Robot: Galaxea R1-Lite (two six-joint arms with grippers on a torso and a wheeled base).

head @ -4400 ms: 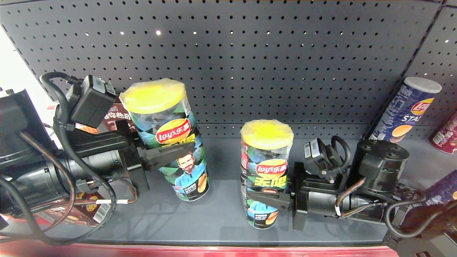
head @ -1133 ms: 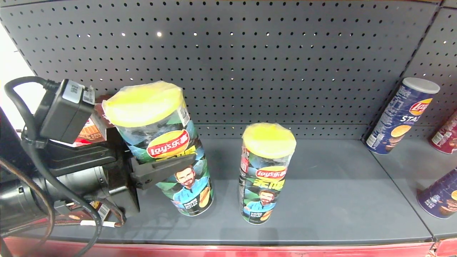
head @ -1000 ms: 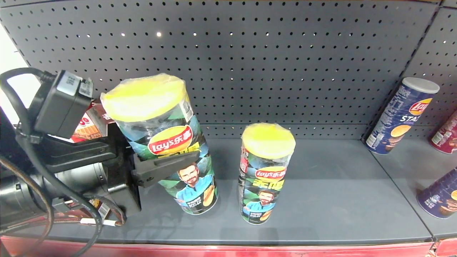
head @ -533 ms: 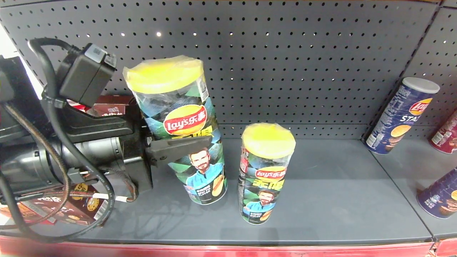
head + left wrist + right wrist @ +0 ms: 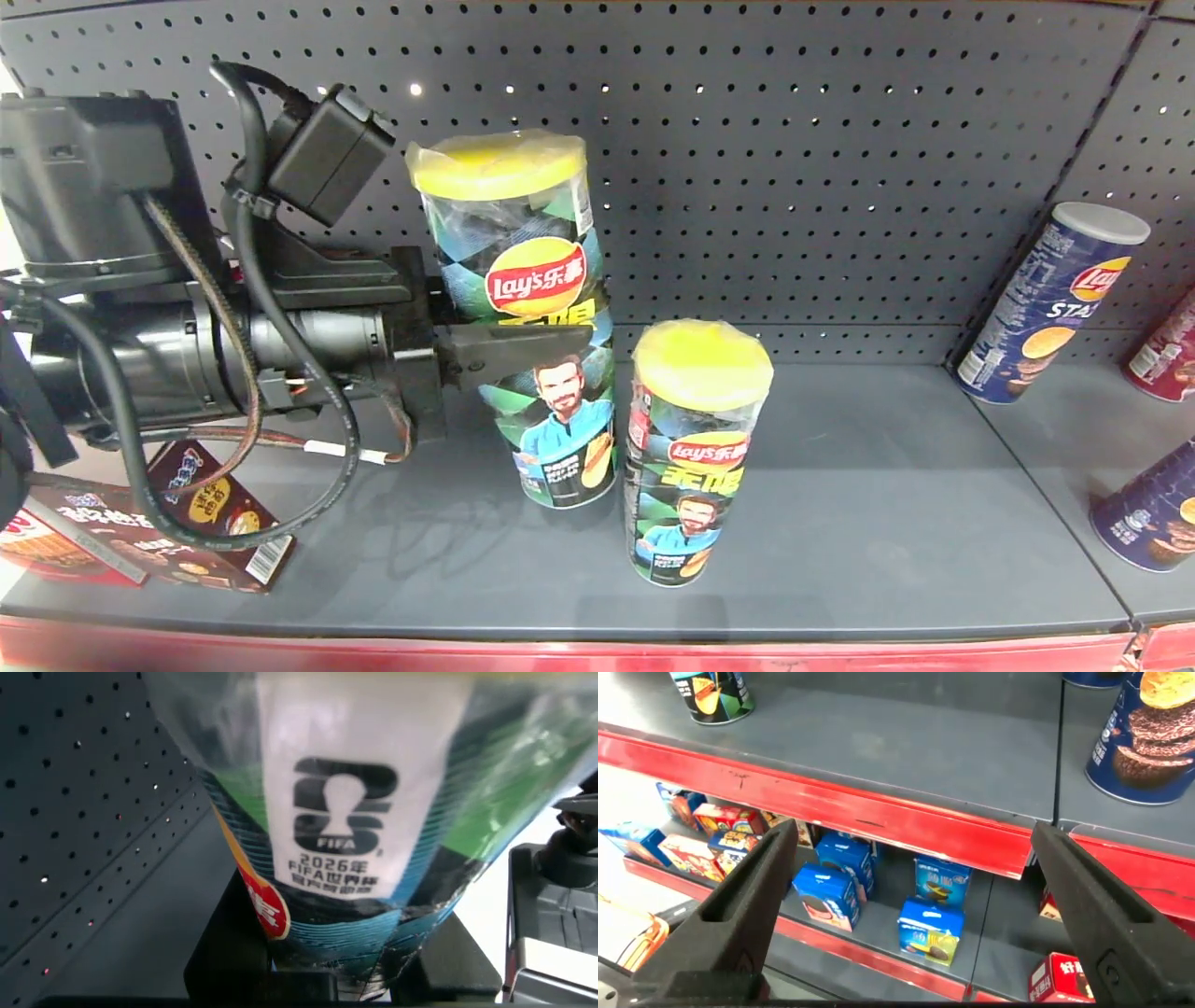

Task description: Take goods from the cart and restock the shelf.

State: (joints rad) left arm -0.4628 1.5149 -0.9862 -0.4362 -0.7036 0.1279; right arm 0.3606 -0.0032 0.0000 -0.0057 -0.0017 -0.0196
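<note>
- Grey metal shelf (image 5: 840, 523) with a red front strip (image 5: 597, 653), backed by a dark perforated panel (image 5: 747, 140).
- Head view: left pincer (image 5: 546, 331) clamped around the middle of a tall chip can with a yellow lid and green-blue wrap (image 5: 523, 215), held upright out in front of the panel. Base lifted well clear of the shelf, in the air.
- Just beside it, to the right: a second yellow-lidded chip can (image 5: 695, 448), upright on the shelf and free of any pincer.
- Far to the right: a dark blue can with a grey lid (image 5: 1055, 299) against the panel, a dark red can (image 5: 1162, 359) at the picture's edge, and another dark blue can (image 5: 1148, 518) nearer the front.
- At the left front, beneath the arm: brown biscuit boxes (image 5: 201, 523) lying flat on the shelf.
- Left wrist view: the tall chip can (image 5: 374, 840) close up, white panel with black print facing the camera, clear film over the wrap. Pinched between two dark fingers (image 5: 234, 961), the perforated panel alongside.
- Right wrist view: right pincer (image 5: 913, 845) with its fingers spread wide apart, nothing between them, out in front of the red front strip (image 5: 878, 812).
- Above that strip, on the grey board: the base of a green-blue chip can (image 5: 715, 695), and well apart from it a dark blue can (image 5: 1148, 737).
- On the tier below: blue biscuit boxes (image 5: 827, 891) standing in a row, with red and orange packs (image 5: 701, 821) beside them.
</note>
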